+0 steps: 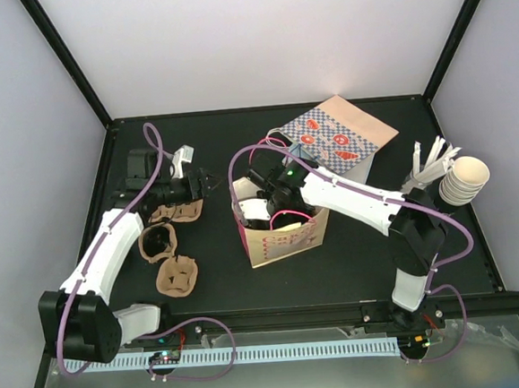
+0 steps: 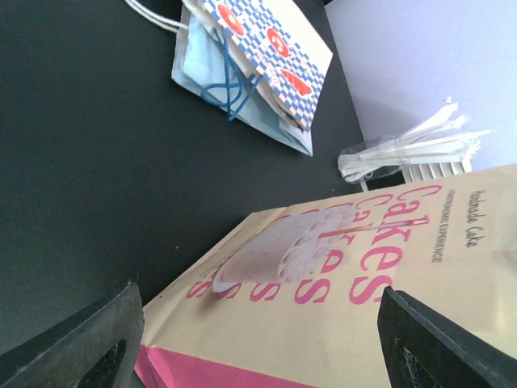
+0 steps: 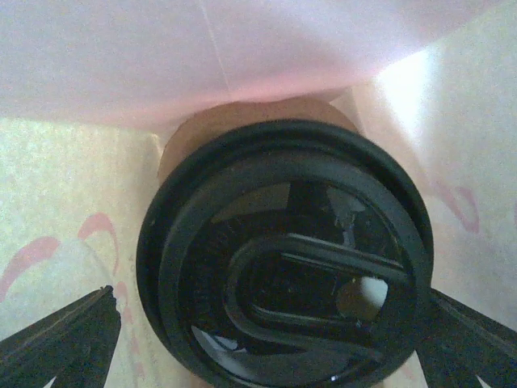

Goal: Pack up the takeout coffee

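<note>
The fingers [image 2: 89, 339] of the left gripper [image 1: 206, 180] are spread wide with nothing between them. The fingers [image 3: 69, 339] of the right gripper [image 1: 265, 202] are parted too, one on each side of a black lid. The finger on the left of the wrist view shows a sliver of gap from the lid, while the other sits right at the rim, and I can't say if it touches. Everything stands on a black table [image 1: 231, 291]. Biggest on it is the bag [image 1: 286, 241], cream with pink "Cakes" lettering, upright near the middle with its mouth open; the right arm reaches down into it from the right. The left gripper hangs near its left side, aimed at it and not touching. Behind it a flat bag [image 1: 340, 134] with blue checks and red shapes lies on its side. On the left, three brown pulp carriers [image 1: 178, 277] lie close together beside the left arm. At the right edge a stack [image 1: 465, 180] of cream cups leans over, with a bundle of white sticks [image 1: 428, 164] just beside it. The coffee [image 3: 283, 259] is inside the upright bag, between its pink and cream walls, lid up, directly under the right gripper.
</note>
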You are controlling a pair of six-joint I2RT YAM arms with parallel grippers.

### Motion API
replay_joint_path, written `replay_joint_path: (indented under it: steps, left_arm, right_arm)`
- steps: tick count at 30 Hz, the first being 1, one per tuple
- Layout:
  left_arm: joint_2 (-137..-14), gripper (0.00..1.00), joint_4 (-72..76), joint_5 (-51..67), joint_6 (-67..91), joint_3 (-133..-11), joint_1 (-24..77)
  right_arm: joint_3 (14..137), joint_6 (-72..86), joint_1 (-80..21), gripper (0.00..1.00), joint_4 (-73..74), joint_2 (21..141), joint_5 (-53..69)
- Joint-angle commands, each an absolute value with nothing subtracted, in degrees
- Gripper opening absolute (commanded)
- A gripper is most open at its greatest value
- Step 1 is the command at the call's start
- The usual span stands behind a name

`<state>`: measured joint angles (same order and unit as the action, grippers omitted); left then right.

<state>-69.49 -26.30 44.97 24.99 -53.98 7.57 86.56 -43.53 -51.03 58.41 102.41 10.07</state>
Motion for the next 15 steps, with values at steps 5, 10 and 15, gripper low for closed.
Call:
replay_joint_path:
  steps: [5, 10, 15]
  left_arm:
    - [-65.6, 0.82, -26.2, 48.3, 23.7, -57.6, 7.4]
    - [-64.2, 0.82, -25.7, 51.9, 21.8, -57.4, 7.4]
    - [-63.6, 0.83, -27.5, 53.2, 20.0, -58.3, 7.4]
  right_arm:
    - [87.6, -41.8, -51.2, 1.00, 61.5, 98.5, 8.5]
    - [87.1, -40.5, -51.2, 1.00, 59.6, 96.0, 9.2]
    - [86.6, -39.2, -51.2, 1.00, 58.3, 93.5, 9.9]
